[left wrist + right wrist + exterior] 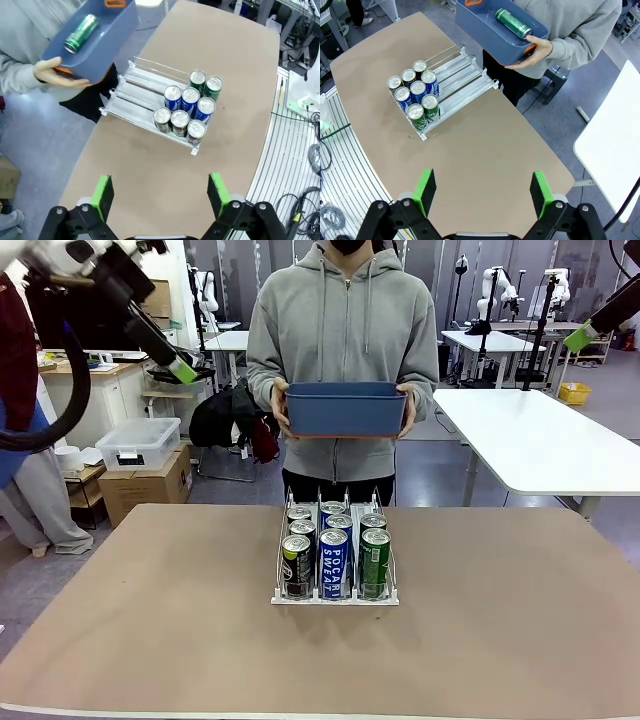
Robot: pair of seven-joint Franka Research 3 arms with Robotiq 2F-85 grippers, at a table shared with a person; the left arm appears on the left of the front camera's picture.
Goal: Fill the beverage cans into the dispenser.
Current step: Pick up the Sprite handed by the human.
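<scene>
Clear-plastic and wire, the dispenser (335, 599) stands mid-way across the brown worktop (150, 620). It holds 8 beverage cans (334, 550), all upright and packed forward against its low front lip. There are 3 black ones in one outer lane, 3 blue in the middle lane and 2 green in the other outer lane. The rear stretch of every lane lies bare.

Beyond the far edge, the person (343, 330) holds a blue bin (346, 408) in both hands, well apart from the dispenser. In it, 1 green can (512, 22) lies on its side.

The filling looks nearly done. That last can is the only one seen outside the lanes, and the green lane, 1 short of its neighbours, seems the likely place for it.

The left gripper (160, 195) and the right gripper (482, 192) hang high over the worktop. Both have their fingers spread wide and hold nothing.
</scene>
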